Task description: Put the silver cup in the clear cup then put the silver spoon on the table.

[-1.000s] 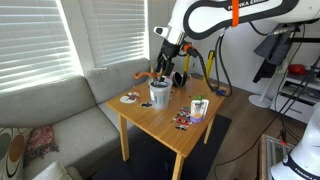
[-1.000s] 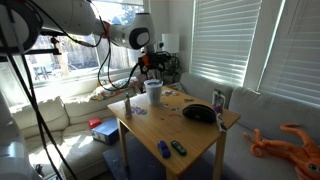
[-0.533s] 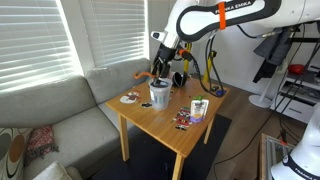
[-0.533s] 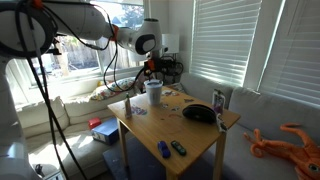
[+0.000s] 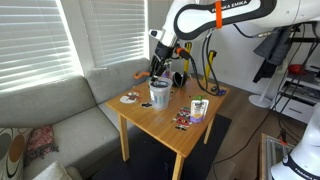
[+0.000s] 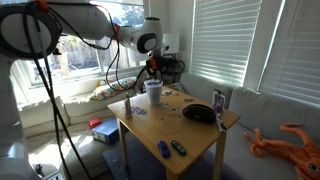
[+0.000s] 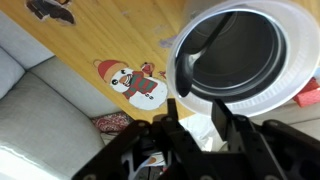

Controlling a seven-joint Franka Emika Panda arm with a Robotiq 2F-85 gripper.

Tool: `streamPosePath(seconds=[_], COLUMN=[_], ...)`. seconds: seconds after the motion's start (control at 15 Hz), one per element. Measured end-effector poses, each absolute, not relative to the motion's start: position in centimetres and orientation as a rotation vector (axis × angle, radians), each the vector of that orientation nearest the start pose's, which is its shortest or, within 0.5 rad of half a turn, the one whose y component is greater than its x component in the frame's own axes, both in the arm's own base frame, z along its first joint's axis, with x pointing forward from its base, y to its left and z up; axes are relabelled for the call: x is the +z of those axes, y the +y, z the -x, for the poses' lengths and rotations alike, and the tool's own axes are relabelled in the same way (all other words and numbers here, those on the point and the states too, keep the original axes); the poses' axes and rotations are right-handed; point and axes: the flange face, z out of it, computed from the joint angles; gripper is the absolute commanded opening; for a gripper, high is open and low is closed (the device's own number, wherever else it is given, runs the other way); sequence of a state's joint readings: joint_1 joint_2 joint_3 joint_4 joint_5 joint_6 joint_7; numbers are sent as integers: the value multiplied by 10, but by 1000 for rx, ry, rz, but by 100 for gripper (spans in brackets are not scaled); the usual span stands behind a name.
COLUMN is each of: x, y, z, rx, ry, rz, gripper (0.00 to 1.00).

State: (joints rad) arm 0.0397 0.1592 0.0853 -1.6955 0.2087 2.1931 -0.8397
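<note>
Beside a grey sofa (image 5: 68,128), on a light-wood table (image 5: 166,126), the gripper (image 7: 198,118) is seen with its fingers (image 7: 178,95) spread apart. Just beyond them, the silver cup (image 7: 238,60) is nested inside the clear cup (image 7: 290,88).

Clear cup (image 7: 243,97): translucent whitish plastic, matt rim. Silver cup (image 7: 250,45) inside the clear cup: glossy grey metal, dark interior. Table (image 7: 105,38) beneath the clear cup: smooth light wood.

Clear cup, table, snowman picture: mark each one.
clear cup (image 5: 160,97): in an exterior view, on its side wall.
table (image 5: 158,123): in an exterior view, on bare wooden top.
snowman picture (image 7: 135,82): in the wrist view, on its body.
</note>
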Motion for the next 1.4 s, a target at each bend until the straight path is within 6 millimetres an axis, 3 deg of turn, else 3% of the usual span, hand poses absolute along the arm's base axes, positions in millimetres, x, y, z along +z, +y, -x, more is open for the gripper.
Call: streamPosePath(seconds=[0.07,0.13,0.27,0.4,0.73,1.4], x=[534,534,535,535,535,535], y=[84,83,81,78,72,64], z=[-637,-637,-637,-638,-638,-639], rx=[-592,-594,-595,-594,-587,-578], ry=[-1267,-1267,-1266,-1267,-1287,-1316], rz=[2735,2736,2737,2741,2739,2754], gripper=[58,58,70,37,3,0])
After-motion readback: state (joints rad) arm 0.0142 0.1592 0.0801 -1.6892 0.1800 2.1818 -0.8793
